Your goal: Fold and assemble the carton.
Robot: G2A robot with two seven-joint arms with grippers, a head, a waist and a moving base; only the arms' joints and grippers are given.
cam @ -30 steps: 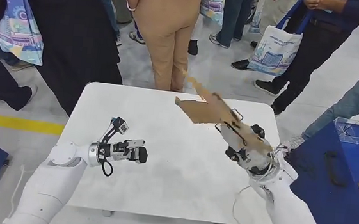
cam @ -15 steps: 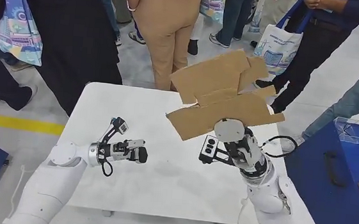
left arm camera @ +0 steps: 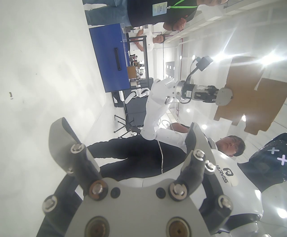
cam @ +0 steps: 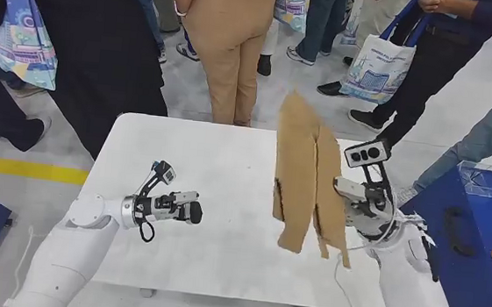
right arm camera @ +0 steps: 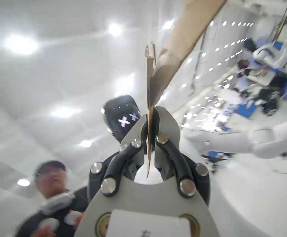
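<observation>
- The flat carton [cam: 310,181] hangs in the air above the right side of the counter [cam: 218,266], one edge clamped tight in the right jaws.
- Its long axis runs from the counter's far edge toward the near one.
- The left jaws, spread wide and empty, sit low over the counter, well apart from the carton.
- Any fold likely requires them to cross that gap.

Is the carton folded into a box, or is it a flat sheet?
A flat sheet: the carton is held in the air, one edge pinched in the right hand, panels spread, no walls formed.
</observation>
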